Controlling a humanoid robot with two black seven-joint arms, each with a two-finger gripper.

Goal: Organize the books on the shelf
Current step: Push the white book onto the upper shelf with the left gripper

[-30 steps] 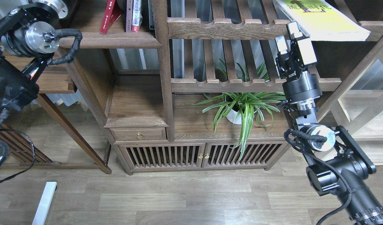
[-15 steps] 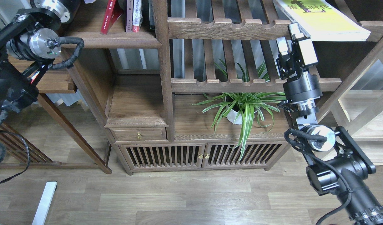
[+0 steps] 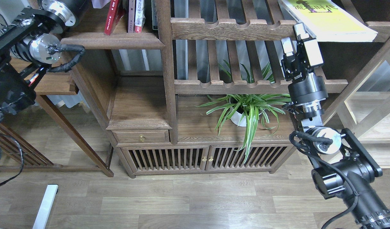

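Note:
The red book (image 3: pixel 112 16) leans on the dark-brown shelf (image 3: pixel 118 40) at the top left, next to two upright spines (image 3: pixel 136 16). A pale sliver (image 3: pixel 98 3) at the top edge left of it could be the white book; I cannot tell. The yellow-green book (image 3: pixel 328 19) lies flat on the slatted rack at the top right and overhangs it. My right gripper (image 3: pixel 293 38) points up with its white fingers (image 3: pixel 287 46) apart and empty, just below the book's left corner. My left arm (image 3: pixel 42 47) rises past the shelf's left end; its gripper is above the frame.
A potted spider plant (image 3: pixel 245 111) stands on the cabinet top below the right gripper. Two scalloped slatted racks (image 3: pixel 230 30) cross the middle. An upright post (image 3: pixel 166 63) divides the shelf from the racks. A side table (image 3: pixel 54 86) sits under the left arm.
My left arm has moved down and a little right along the shelf's left end. The red book stands slightly more upright. The right arm has barely moved.

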